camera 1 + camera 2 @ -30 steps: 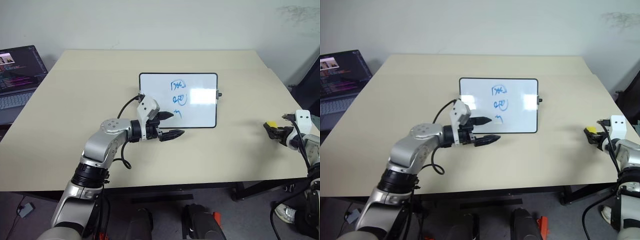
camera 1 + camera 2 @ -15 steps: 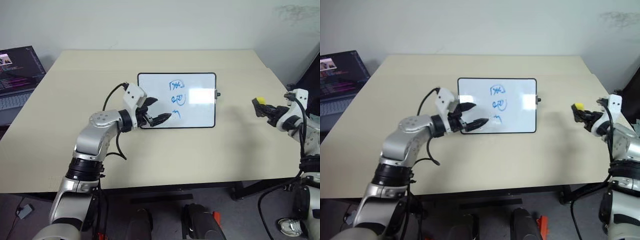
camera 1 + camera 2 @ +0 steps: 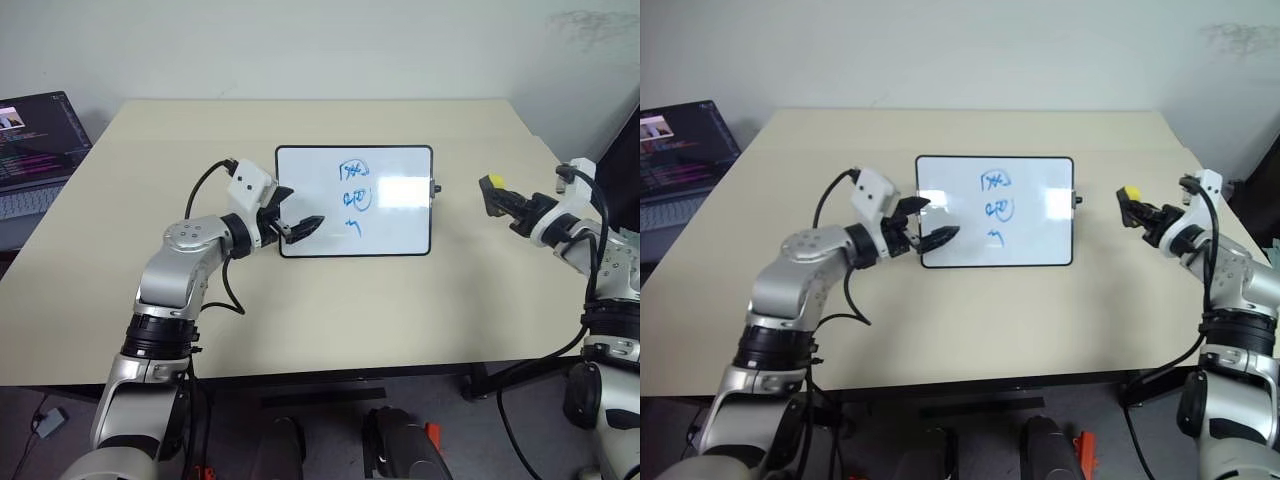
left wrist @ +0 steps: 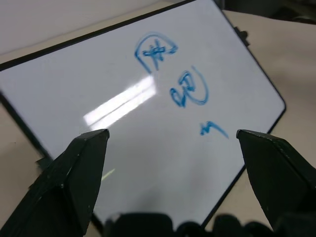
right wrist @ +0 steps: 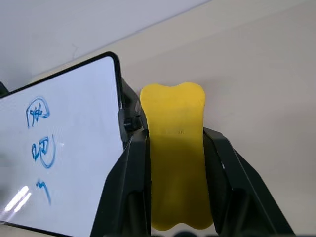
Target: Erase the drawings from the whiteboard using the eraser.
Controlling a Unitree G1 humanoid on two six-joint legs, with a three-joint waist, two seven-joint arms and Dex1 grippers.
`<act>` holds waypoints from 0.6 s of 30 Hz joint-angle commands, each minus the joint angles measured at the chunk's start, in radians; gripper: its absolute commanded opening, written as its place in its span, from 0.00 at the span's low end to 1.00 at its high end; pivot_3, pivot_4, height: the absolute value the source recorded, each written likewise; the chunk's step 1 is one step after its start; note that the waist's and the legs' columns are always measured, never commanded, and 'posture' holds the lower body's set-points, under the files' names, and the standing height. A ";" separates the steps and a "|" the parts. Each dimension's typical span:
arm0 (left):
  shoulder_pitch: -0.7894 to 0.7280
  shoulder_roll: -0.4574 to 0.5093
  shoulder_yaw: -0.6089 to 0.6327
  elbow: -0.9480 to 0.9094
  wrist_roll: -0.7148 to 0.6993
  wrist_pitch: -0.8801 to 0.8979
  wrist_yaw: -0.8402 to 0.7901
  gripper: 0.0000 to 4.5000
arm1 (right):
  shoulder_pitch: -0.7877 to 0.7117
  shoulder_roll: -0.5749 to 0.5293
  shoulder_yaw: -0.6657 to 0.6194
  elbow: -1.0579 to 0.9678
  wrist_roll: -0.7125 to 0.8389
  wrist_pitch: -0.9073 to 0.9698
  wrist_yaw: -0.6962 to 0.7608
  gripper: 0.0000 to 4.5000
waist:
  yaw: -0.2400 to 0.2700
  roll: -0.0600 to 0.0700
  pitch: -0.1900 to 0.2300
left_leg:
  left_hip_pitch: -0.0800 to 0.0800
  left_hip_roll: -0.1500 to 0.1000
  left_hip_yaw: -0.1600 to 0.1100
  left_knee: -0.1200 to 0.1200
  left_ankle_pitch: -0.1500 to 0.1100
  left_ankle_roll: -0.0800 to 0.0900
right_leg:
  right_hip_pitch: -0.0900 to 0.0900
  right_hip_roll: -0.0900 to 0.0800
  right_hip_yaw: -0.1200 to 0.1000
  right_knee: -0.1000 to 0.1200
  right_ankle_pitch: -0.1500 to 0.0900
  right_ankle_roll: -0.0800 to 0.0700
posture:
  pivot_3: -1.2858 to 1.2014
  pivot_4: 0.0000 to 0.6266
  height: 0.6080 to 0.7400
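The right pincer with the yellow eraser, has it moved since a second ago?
Yes. The right pincer, shut on the yellow eraser, has come in from the table's right edge toward the whiteboard.

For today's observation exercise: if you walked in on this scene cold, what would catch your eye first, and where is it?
First, the whiteboard lying flat mid-table, with three blue drawings in a column. Next, the yellow eraser pinched in the right gripper, held above the table off the board's right short side. Then the left gripper, open, with its fingertips over the board's near left corner.
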 commanded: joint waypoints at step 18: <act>-0.061 0.013 0.050 0.039 0.045 -0.065 0.065 1.00 | -0.243 0.106 0.309 -0.122 -0.239 -0.326 0.042 0.24 | 0.002 0.000 0.000 | -0.002 0.001 0.000 -0.001 0.000 0.000 | -0.002 0.000 0.000 0.000 0.000 0.000 | 0.52 0.24 1.00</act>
